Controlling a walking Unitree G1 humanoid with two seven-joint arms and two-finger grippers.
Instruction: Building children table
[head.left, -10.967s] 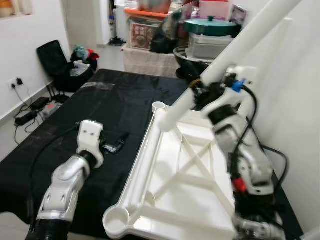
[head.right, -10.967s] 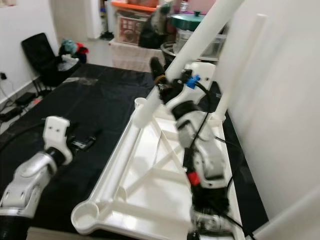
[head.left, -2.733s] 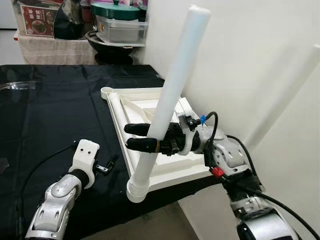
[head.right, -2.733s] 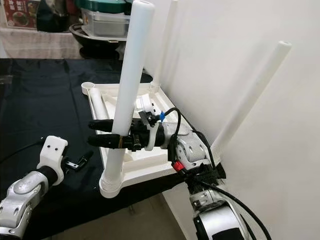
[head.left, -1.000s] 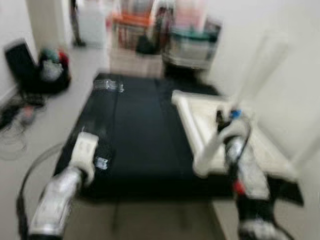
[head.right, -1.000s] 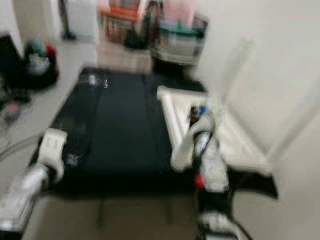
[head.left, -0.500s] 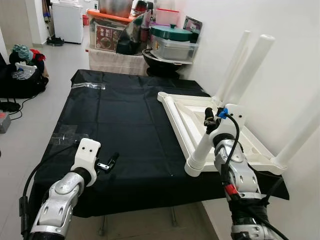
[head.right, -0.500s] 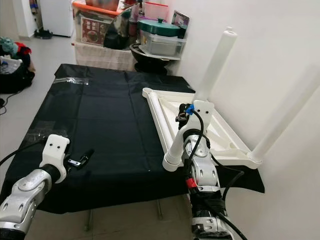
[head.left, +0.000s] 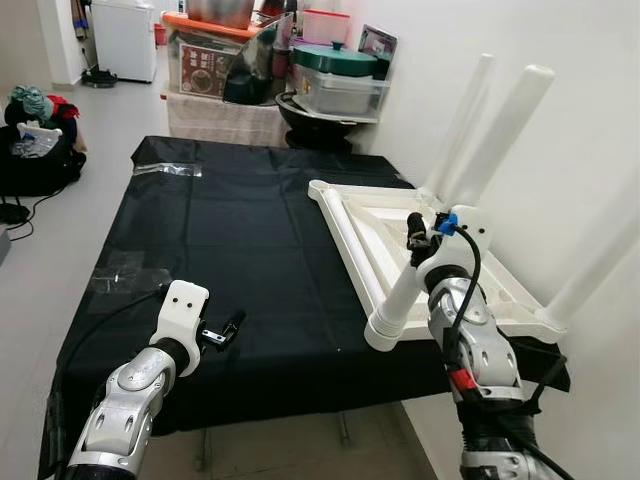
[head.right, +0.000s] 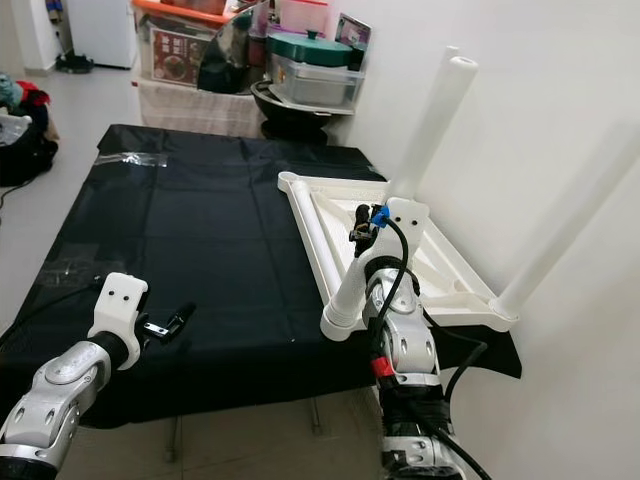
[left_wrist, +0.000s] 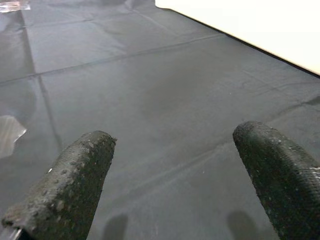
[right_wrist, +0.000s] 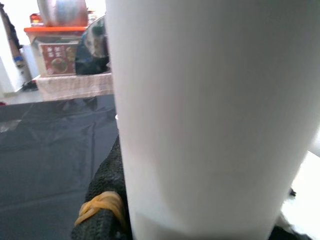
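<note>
Two legs are already standing in the upturned white tabletop (head.left: 470, 275): one at a far corner (head.left: 500, 135) and one at the near corner (head.left: 590, 270) to the right of the right claw. A third leg (head.left: 398, 300) is gripped by the right claw (head.left: 418, 232), fingers clamped round it partway up, as the right wrist view confirms, where the white tube (right_wrist: 210, 115) is pressed against a black finger (right_wrist: 107, 200). The leg is tilted, foot end down and toward the robot below the claw, over the tabletop's near edge; whether its foot sits in a corner socket cannot be told.

The left claw (head.left: 228, 329) is held low over the black-covered counter (head.left: 230, 240), well to the left of the tabletop, fingers (left_wrist: 70, 180) spread apart with nothing between them.

Handling, as judged: hollow plastic tube, light and stiff, smooth and so likely slippery under rubber pads. A hold nearer the middle would give better control of the tilt; a grip at one end lets the long free end swing. The tabletop is probably light too and may slide on the cloth when a leg is pushed in, so it could be steadied with the left claw. The push is best kept along the leg's axis, not sideways, to avoid cracking a socket.
</note>
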